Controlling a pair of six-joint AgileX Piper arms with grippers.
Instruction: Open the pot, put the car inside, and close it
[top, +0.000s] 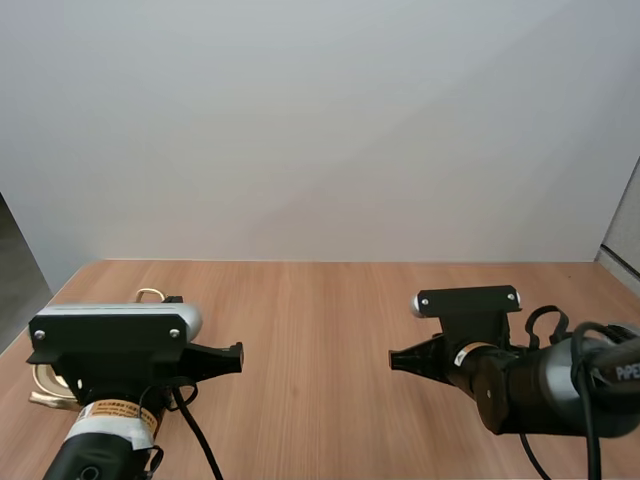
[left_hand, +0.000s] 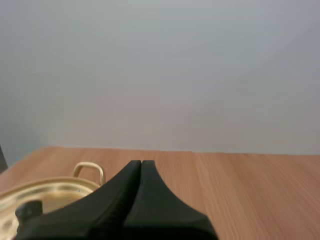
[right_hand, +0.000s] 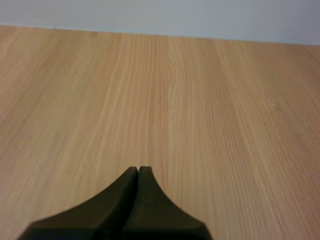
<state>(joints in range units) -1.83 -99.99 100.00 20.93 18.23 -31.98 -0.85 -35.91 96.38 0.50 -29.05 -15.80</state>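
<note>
My left gripper (left_hand: 141, 163) was closed on nothing. Its two black fingers were pressed into one dark wedge, hanging high to the right of the shiny brass-coloured round metal pot (left_hand: 64, 183). The pot sat near the left edge of the pale wooden table (top: 320, 320), partly under my left arm, with its flat gold lid (left_hand: 47, 196) on. My right gripper (right_hand: 138, 169) was likewise shut and empty, low over bare table well apart from the pot.

As I judged it, the main danger was the small black knob (left_hand: 27, 212) on that lid. If I came down with the fingers together, the wedge would strike the knob rather than straddle it. It could then skid the lid askew or shove the whole pot towards the table edge. The polished metal looked slick, so a shallow pinch on the rounded knob might slip and drop the lid with a clatter. My own arm also covered much of the pot from above, which made aiming harder.

The pot's thin wire loop handle (left_hand: 89, 163) curved up from the rim, smooth and bright. The tabletop was matt, with fine straight grain.
</note>
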